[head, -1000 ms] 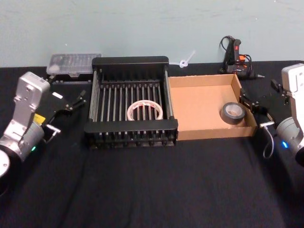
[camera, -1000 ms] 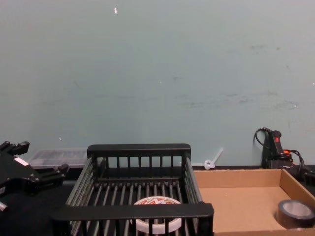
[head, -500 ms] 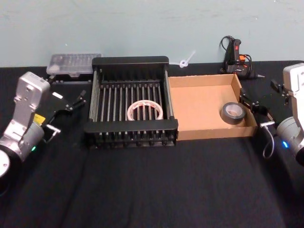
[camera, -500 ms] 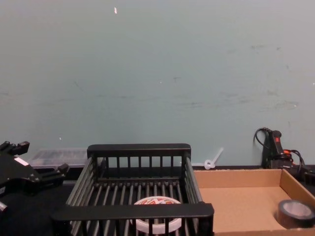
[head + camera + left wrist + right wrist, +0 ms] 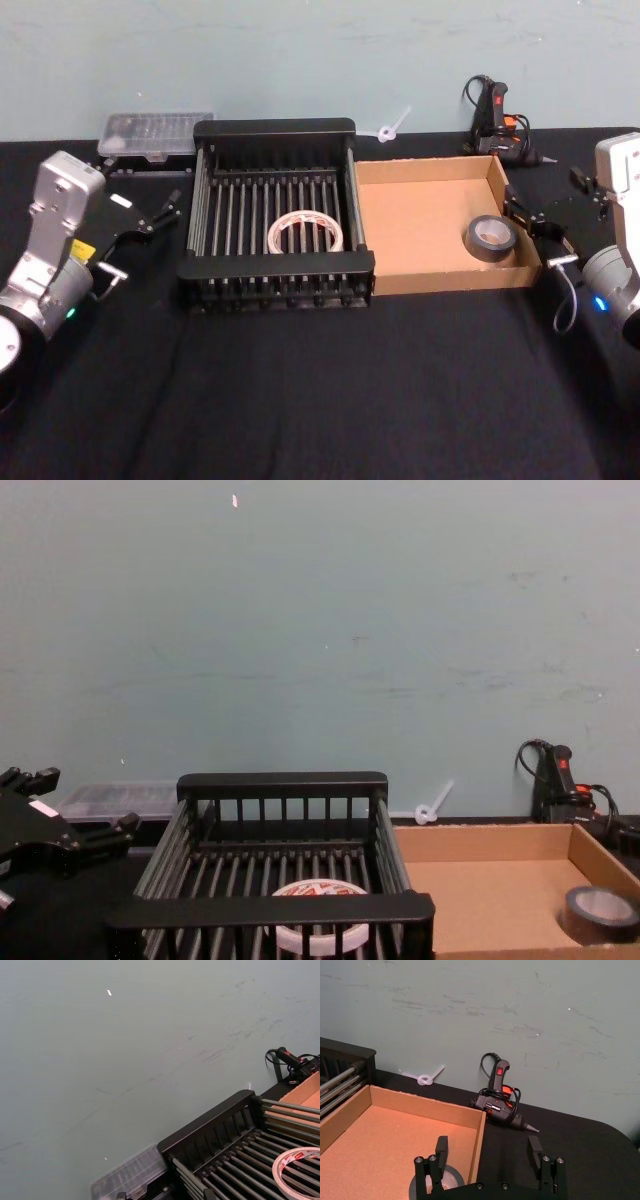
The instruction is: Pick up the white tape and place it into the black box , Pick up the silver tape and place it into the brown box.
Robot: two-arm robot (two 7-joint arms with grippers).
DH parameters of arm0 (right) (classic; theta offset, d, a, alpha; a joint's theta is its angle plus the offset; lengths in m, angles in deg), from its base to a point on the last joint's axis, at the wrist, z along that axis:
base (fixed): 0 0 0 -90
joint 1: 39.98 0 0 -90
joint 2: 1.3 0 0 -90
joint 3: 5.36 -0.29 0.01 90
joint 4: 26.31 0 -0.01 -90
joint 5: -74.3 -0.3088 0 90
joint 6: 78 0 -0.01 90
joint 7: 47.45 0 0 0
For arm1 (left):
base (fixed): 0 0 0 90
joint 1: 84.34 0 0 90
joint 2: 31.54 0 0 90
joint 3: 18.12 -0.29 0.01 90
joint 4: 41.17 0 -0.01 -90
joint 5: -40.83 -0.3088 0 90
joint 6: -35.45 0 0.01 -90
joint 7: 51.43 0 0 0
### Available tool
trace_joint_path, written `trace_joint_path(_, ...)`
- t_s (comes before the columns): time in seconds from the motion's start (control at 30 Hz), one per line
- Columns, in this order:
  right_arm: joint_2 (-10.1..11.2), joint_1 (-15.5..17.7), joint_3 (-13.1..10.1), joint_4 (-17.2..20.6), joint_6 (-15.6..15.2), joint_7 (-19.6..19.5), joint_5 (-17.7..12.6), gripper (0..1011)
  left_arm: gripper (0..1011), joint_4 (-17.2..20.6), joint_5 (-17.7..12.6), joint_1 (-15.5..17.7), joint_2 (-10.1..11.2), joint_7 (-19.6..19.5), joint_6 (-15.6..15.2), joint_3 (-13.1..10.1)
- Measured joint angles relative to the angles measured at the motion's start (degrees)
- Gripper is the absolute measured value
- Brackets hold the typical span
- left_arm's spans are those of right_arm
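The white tape (image 5: 305, 232) lies flat on the slatted floor of the black box (image 5: 273, 130), its red print seen from the chest view (image 5: 318, 891) and the left wrist view (image 5: 300, 1165). Inside the brown box (image 5: 420, 165), near its right wall, rests the silver tape (image 5: 490, 238), also in the chest view (image 5: 600, 912). My left gripper (image 5: 160, 212) hangs open to the left of the black box, holding nothing. Just outside the brown box's right wall, my right gripper (image 5: 488, 1152) stands open and empty, with the silver tape (image 5: 451, 1178) partly hidden below it.
A clear plastic container (image 5: 158, 133) sits behind the black box at the back left. A black and red glue gun (image 5: 497, 125) with its cable lies behind the brown box, and a small white plastic piece (image 5: 392, 127) is near the wall. Black cloth covers the table front.
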Motion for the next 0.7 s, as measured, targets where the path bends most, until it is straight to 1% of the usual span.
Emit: trace_joint_path(0.7,0.0,0.0,0.1,0.0,0.0,-0.1,0.1,1002,1001,0.0,0.0,0.0,0.0,0.0,0.0,0.0)
